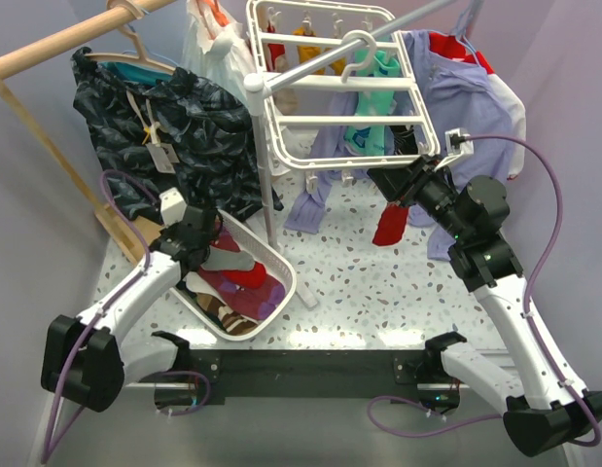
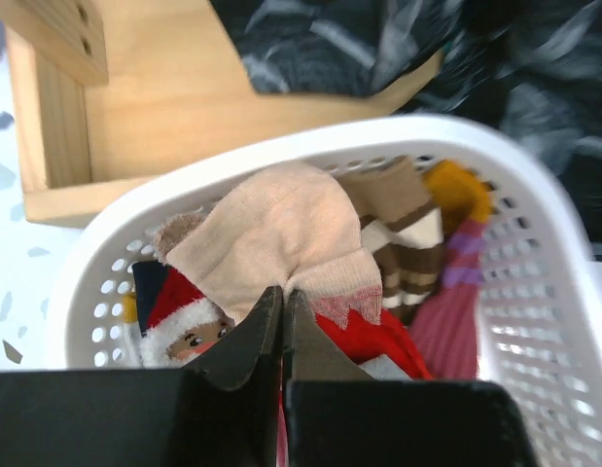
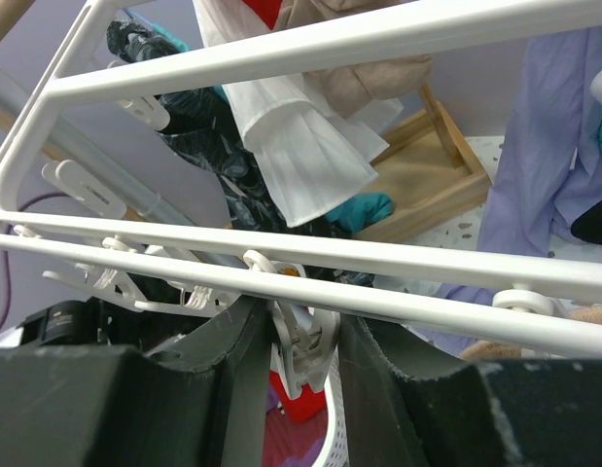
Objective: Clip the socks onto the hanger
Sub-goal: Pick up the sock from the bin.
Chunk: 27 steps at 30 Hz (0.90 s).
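The white grid hanger (image 1: 330, 119) hangs at the top centre, and its bars cross the right wrist view (image 3: 378, 255). My right gripper (image 1: 405, 183) is under its near edge, with the jaws pressed on both sides of a small white clip (image 3: 305, 345). One red sock (image 1: 390, 226) hangs below that clip and shows as red cloth (image 3: 302, 397). My left gripper (image 1: 203, 236) is down in the white basket (image 1: 281, 261). It is shut (image 2: 283, 294) on the pale tan cuff (image 2: 281, 229) of the other red sock (image 2: 364, 341).
The basket (image 2: 534, 195) also holds a Santa-print sock (image 2: 184, 326), a brown striped sock (image 2: 403, 229) and other cloth. A wooden rack (image 1: 57, 49) carries dark garments (image 1: 164, 126) at the left. Lavender clothing (image 1: 466, 107) and a teal sock (image 1: 373, 131) hang around the hanger.
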Available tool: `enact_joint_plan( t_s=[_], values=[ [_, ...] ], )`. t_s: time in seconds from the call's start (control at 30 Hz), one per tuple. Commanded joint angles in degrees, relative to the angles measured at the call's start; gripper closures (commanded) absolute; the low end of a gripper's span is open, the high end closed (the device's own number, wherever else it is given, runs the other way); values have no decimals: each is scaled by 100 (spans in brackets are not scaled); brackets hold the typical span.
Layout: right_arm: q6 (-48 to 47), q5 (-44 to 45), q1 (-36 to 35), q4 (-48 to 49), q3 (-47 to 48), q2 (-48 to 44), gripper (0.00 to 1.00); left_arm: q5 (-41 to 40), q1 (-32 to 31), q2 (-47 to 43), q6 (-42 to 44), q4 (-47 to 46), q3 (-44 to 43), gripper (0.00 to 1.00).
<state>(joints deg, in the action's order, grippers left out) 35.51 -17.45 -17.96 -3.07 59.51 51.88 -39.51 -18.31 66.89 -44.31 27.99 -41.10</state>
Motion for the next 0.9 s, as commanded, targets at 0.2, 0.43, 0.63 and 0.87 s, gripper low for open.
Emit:
enact_joint_plan(
  t_s=[0.2, 0.43, 0.63, 0.87],
  values=[
    [-167, 40, 11, -194, 52, 7, 92, -1278, -1077, -379, 432, 1076, -996, 99],
    [-193, 40, 3, -238, 131, 15, 92, -1490, -1290, -948, 923, 1359, -1347, 99],
    [-211, 40, 11, -264, 175, 42, 92, -1551, -1298, -1503, 2285, 867, -1725, 99],
    [-220, 58, 11, -326, 254, 24, 92, -422, -1298, -1855, 2981, 726, -2095, 99]
  ],
)
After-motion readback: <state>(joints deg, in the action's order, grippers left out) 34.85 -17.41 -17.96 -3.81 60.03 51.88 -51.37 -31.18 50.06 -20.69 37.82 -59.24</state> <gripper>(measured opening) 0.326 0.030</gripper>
